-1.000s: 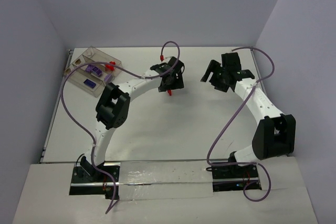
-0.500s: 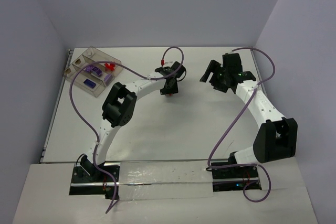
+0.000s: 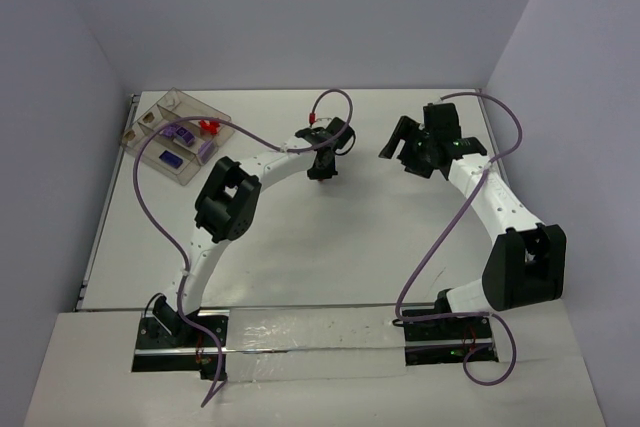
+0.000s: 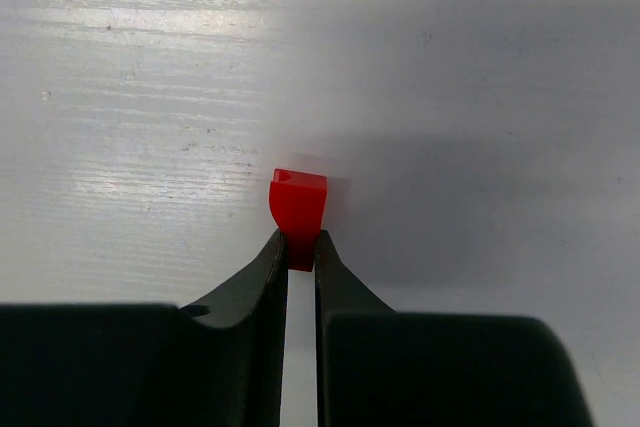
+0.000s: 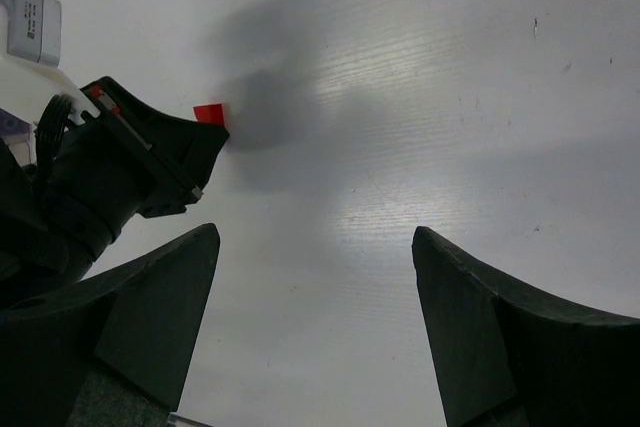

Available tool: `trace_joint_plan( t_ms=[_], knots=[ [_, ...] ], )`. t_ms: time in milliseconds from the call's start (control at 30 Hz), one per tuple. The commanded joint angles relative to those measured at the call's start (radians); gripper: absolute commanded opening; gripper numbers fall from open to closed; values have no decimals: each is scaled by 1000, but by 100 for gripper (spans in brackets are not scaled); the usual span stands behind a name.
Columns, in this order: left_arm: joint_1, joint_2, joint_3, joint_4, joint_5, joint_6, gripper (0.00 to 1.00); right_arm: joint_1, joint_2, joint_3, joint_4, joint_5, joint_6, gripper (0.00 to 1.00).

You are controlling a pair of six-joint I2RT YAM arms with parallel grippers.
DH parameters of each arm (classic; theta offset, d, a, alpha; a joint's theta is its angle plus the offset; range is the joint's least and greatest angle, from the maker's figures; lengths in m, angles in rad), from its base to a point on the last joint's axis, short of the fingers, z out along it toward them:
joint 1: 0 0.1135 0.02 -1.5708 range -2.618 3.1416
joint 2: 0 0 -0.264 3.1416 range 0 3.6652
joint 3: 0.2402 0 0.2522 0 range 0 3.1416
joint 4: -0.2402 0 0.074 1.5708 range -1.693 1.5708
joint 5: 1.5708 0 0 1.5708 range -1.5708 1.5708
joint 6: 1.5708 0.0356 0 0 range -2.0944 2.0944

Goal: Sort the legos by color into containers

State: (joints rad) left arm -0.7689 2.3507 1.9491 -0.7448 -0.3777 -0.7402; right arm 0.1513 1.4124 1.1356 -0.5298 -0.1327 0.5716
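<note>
My left claw (image 4: 300, 252) was clamped on a small, glossy red lego (image 4: 299, 205) with a squared far end, low over the matte white, finely streaked bench (image 4: 480, 67). My right claw (image 5: 315, 242) hung with its jaws wide apart, holding nothing. The clear brownish plastic tray (image 3: 203, 107) at the far left held purple bricks (image 3: 182, 133), with red pieces (image 3: 209, 127) beside them. Print on a white tag (image 5: 30, 19) was too small to read.

Left gripper (image 4: 300, 247) is pinched tight, right gripper (image 5: 315, 237) spread wide.
</note>
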Motion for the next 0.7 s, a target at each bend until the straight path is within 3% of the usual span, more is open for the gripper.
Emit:
trace_joint_plan(
  t_ms=[0,100,233,367,667],
  knots=[
    [9,-75,17,3,-22,67,0,10,-8,-14,48,-23,-1,85],
    [57,-139,9,-13,-31,108,0,14,-9,-25,50,-25,2,85],
    [168,-259,-46,26,94,179,0,17,-11,-32,57,-12,1,85],
    [277,-311,-24,-6,108,212,0,19,-5,-40,66,-15,6,85],
    [501,-243,135,-39,103,257,0,48,23,-7,58,-1,13,85]
  ],
)
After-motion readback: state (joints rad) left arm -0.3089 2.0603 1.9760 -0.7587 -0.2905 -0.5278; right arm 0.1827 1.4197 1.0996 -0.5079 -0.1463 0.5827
